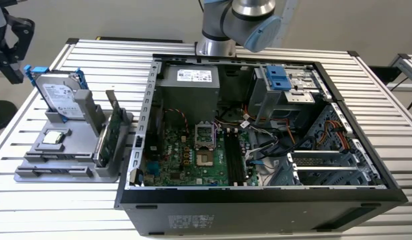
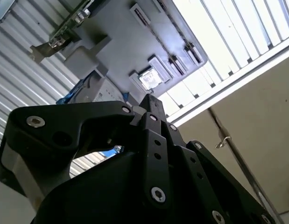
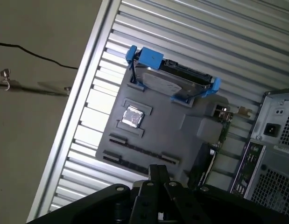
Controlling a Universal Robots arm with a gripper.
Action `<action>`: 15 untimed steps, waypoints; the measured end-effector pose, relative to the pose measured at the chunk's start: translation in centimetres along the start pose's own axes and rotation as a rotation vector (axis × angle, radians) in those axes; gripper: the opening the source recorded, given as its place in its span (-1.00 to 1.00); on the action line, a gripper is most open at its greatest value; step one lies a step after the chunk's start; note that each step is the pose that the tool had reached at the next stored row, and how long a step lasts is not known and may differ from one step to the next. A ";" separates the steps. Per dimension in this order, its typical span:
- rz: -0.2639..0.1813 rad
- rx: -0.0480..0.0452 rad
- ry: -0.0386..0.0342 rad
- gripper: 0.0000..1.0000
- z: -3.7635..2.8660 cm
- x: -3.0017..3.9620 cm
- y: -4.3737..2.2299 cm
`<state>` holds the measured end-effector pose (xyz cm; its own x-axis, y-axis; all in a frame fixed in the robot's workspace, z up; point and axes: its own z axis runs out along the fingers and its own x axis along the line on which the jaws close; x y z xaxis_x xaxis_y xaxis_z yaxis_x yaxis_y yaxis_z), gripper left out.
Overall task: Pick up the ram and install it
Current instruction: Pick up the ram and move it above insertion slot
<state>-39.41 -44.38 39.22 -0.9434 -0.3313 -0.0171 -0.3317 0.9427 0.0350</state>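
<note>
The slatted metal table (image 1: pixel 92 55) carried everything. On it lay the open computer case (image 1: pixel 259 210), side panel off, with the green motherboard (image 1: pixel 186 160) facing up.

Behind the case rose the arm (image 1: pixel 239 20), a grey joint with a pale blue cap at the top of the exterior view. From there it reached up out of sight. The black gripper (image 1: pixel 10 55) hung at the exterior view's left edge, raised above the table and apart from everything on it. In both wrist views its dark body (image 3: pixel 153 196) filled the foreground, looking slantwise across the table's edge, with floor showing beyond. Its jaws were shut.

On the exterior view's left of the case sat the grey parts tray (image 1: pixel 72 145). The silver hard drive (image 1: pixel 59 95) with blue rails stood upright at the tray's far end and was the part nearest the gripper. The green card (image 1: pixel 109 137) stood on edge along the side of the tray next to the case. A small square processor chip (image 1: pixel 54 137) lay flat in front of the hard drive.

The ram could not be made out for certain. Whether it sat in one of the tray's long dark slots (image 3: pixel 130 163) or in the motherboard's memory slots (image 1: pixel 233 160) could not be told.
</note>
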 end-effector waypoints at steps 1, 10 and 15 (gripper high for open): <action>-0.011 0.0000 0.0005 -1.00 0.00 0.00 0.00; -0.106 -0.0006 0.0042 -1.00 0.00 0.00 0.00; -0.155 -0.0013 0.0058 -1.00 0.01 0.00 0.00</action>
<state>-39.40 -44.38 39.21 -0.8807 -0.4734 -0.0166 -0.4737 0.8801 0.0337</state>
